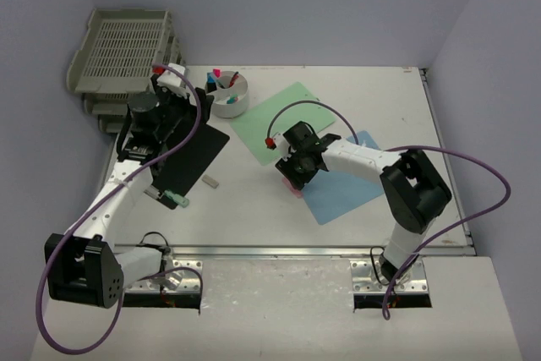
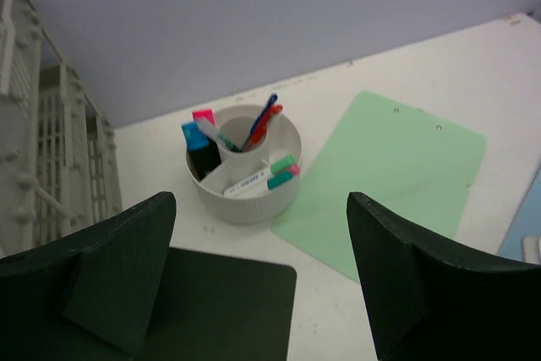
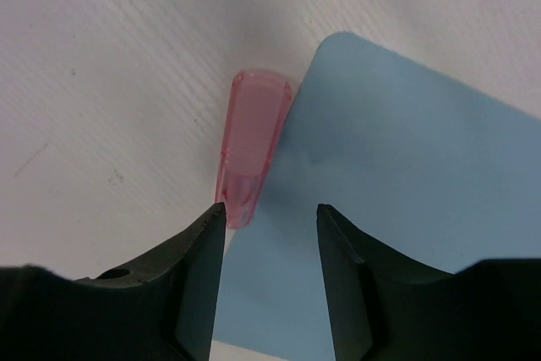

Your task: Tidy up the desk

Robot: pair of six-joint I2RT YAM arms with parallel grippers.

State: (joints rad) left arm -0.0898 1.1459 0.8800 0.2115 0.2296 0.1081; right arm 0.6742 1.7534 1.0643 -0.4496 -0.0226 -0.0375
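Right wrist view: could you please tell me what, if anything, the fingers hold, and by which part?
Nothing is held. The right gripper stands open at the near end of the translucent pink plastic piece, which lies on the white desk.

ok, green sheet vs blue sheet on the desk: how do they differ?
Position: the green sheet lies farther back, by the round pen holder; the blue sheet lies nearer the front, to its right.
Cover: a cable and part of the right gripper pass over green; the right arm crosses over blue.
Neighbour: a pink cap lies at blue's edge; none by green.
Shared: both lie flat on the desk, skewed to its edges.
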